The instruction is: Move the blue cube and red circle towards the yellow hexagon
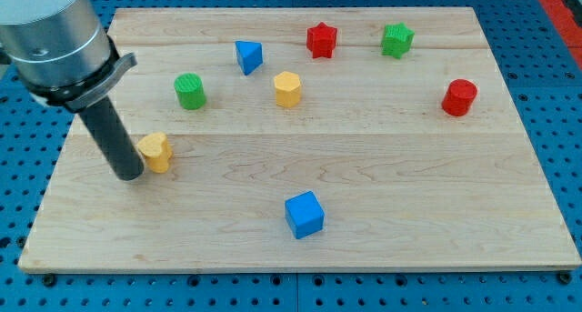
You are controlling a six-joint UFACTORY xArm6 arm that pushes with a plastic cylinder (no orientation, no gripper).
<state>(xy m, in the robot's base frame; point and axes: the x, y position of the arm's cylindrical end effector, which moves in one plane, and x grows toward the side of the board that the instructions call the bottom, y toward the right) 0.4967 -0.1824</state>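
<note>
The blue cube (304,214) sits near the view's bottom centre of the wooden board. The red circle, a short cylinder (459,97), stands at the view's right. The yellow hexagon (287,89) stands in the upper middle. My tip (130,176) rests on the board at the view's left, far from the blue cube, the red circle and the hexagon, and right beside a yellow heart-shaped block (156,152), just to its left.
A green cylinder (190,92) stands left of the hexagon. A blue triangular block (247,56), a red star (321,40) and a green star (396,40) line the view's top. The wooden board (382,248) lies on a blue perforated table.
</note>
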